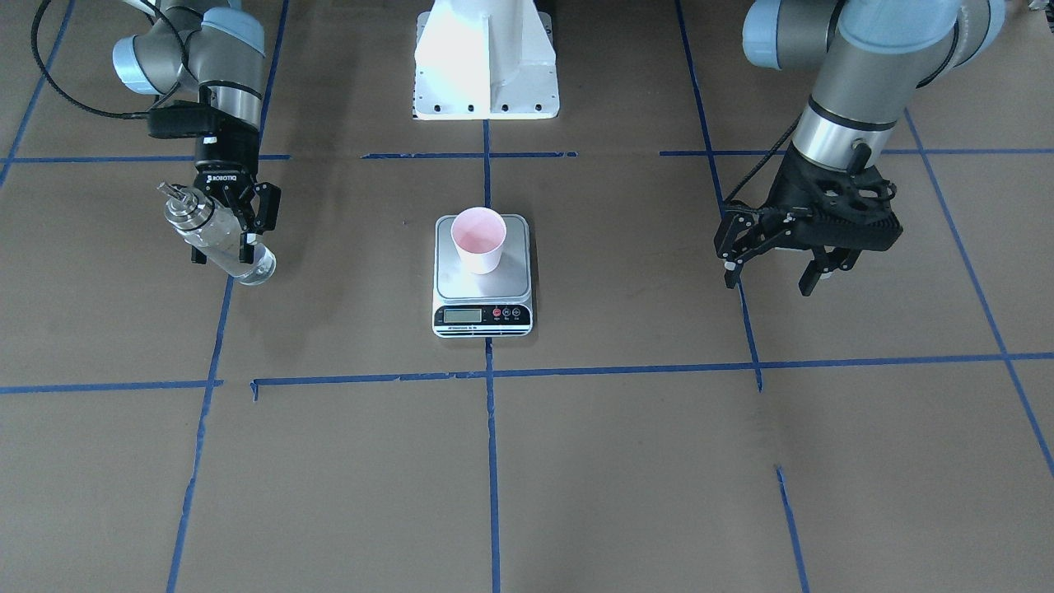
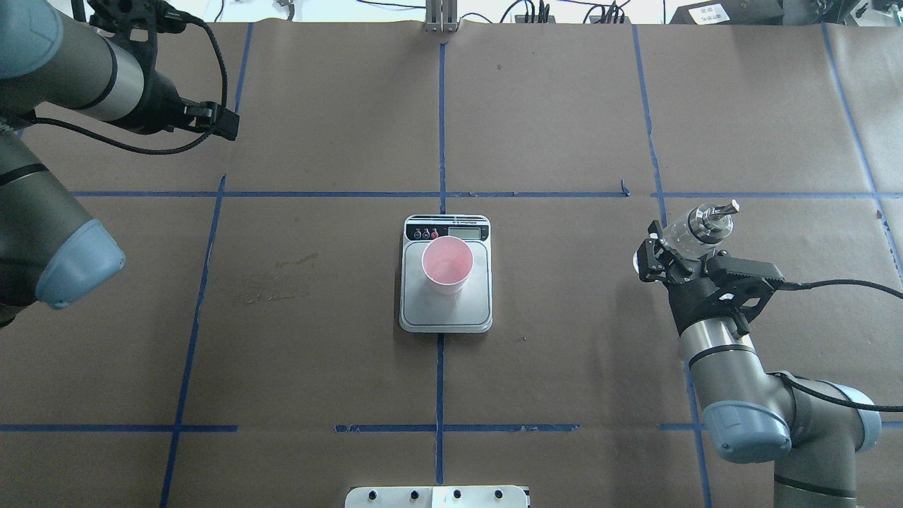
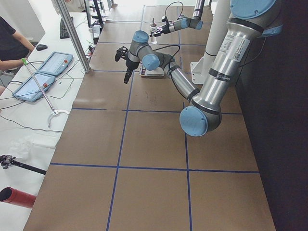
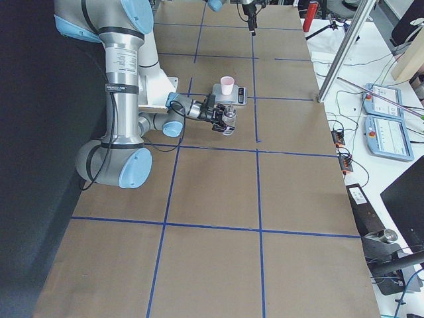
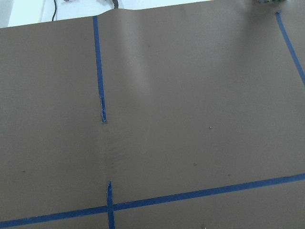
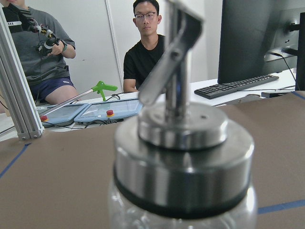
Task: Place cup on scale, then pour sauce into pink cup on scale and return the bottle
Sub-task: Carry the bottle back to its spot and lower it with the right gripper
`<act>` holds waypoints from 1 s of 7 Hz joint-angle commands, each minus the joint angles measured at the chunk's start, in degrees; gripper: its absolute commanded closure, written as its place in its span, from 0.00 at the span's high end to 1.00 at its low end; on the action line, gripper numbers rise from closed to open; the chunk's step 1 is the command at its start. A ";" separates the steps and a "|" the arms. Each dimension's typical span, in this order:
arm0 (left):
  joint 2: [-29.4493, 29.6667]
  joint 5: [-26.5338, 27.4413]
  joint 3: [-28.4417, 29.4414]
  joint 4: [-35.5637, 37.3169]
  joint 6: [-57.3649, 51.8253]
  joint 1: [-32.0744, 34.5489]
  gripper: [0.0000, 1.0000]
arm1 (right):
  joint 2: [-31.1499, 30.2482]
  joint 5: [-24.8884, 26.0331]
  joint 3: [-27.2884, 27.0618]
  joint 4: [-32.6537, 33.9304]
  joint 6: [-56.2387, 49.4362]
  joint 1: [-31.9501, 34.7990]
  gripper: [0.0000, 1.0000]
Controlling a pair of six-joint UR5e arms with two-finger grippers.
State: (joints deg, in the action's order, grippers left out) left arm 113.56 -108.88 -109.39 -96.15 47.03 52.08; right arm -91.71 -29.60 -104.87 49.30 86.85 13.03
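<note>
The pink-lined paper cup point(image 1: 478, 239) point(image 2: 446, 264) stands upright on the steel plate of the scale point(image 1: 512, 284) point(image 2: 474, 310) at the table's middle. Far off to the robot's right, my right gripper point(image 1: 224, 247) point(image 2: 659, 255) is shut on the clear glass bottle point(image 1: 216, 239) point(image 2: 695, 233), which is tilted with its silver cap and spout point(image 6: 183, 124) pointing away from the scale. The bottle is held clear of the table. My left gripper point(image 1: 768, 280) point(image 2: 219, 125) hangs open and holds nothing, well to the scale's other side.
The white robot base point(image 1: 486, 58) sits behind the scale. Blue tape lines cross the brown table cover. Beyond the far table edge are two seated people point(image 6: 152, 52), tablets point(image 6: 107, 109), an aluminium post point(image 6: 16, 95), a keyboard and a monitor point(image 6: 257, 38).
</note>
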 commanded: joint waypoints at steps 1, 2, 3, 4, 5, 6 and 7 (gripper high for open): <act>-0.09 0.08 -0.12 0.00 0.00 0.04 0.91 | 0.04 0.85 5.79 -5.68 0.51 -0.02 0.00; -0.01 -0.01 -0.38 0.00 0.08 0.04 0.91 | 0.04 2.95 7.38 -5.79 0.25 -0.02 0.00; -0.01 -0.01 -0.47 0.00 0.08 0.04 0.91 | 0.04 3.14 7.66 -5.80 0.25 -0.02 0.00; -0.01 0.07 -0.56 0.00 0.08 0.04 0.91 | -0.05 3.23 7.84 -5.80 0.16 -0.02 0.00; -0.01 0.08 -0.65 0.09 0.08 0.04 0.91 | -0.05 3.06 8.01 -5.80 -0.28 -0.11 0.00; 0.08 0.08 -0.82 0.09 0.17 0.04 0.91 | -0.05 3.05 8.01 -5.80 -0.45 -0.19 0.00; 0.08 0.08 -1.00 0.09 0.17 0.04 0.91 | 0.04 3.05 7.93 -5.80 -0.37 -0.28 0.00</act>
State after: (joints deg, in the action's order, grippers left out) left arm 113.61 -108.81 -110.19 -96.07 47.17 52.12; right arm -91.74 -26.53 -96.92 43.51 86.53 12.84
